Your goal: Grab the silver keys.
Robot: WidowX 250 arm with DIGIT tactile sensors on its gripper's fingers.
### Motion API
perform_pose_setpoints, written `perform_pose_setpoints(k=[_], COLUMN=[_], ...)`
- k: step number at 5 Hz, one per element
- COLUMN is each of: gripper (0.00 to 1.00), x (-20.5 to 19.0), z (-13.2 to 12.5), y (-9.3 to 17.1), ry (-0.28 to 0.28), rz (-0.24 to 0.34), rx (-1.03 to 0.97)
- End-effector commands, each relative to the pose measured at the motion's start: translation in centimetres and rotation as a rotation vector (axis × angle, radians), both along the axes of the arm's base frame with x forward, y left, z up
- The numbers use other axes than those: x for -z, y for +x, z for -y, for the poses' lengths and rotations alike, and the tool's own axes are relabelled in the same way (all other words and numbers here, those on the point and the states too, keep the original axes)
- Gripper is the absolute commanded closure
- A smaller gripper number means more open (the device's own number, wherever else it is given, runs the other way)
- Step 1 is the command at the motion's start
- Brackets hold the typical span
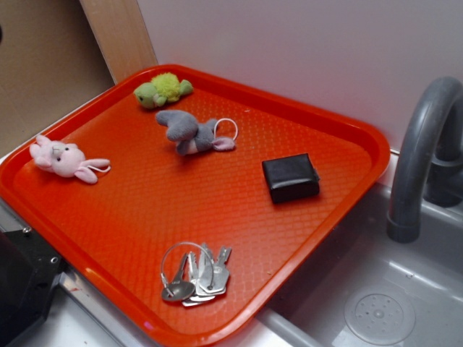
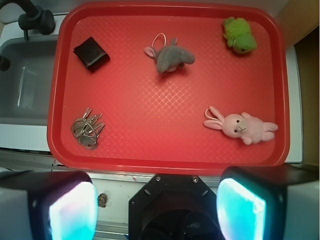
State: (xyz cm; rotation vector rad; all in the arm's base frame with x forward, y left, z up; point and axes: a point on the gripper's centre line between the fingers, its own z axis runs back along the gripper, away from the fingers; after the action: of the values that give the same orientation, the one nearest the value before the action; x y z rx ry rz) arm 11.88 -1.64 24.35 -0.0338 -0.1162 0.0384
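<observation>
Keys of silver (image 2: 87, 131) lie on the red tray (image 2: 165, 150), ahead of the pincer (image 2: 157, 210) and to its left side. The pincer is spread wide and holds nothing, well apart from them.

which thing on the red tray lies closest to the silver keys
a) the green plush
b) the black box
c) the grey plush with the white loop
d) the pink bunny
b) In the wrist view the black box sits on the same side of the tray as the silver keys, directly up from them, while all three plush toys lie farther across the tray.
</observation>
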Motion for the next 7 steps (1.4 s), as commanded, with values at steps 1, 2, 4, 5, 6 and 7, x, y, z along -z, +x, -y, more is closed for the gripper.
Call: perform_pose_setpoints(k=[1,2,4,5,6,7], gripper=[0.0,0.0,0.0,0.0,0.0,0.0], x=[0.0,1.4,6.9,8.3,8.3,8.3], z=[0.0,2.9,9.7,11.1,11.1,11.1], y=[0.0,1.9,4.9,4.6,4.6,4.6], ry=[0.0,0.047,-0.063,-0.159,-0.159,-0.159], rz=[0.0,0.008,-0.033,-0.007,-0.007,-0.007], rx=[0.0,0.122,0.572,0.726,0.726,0.726])
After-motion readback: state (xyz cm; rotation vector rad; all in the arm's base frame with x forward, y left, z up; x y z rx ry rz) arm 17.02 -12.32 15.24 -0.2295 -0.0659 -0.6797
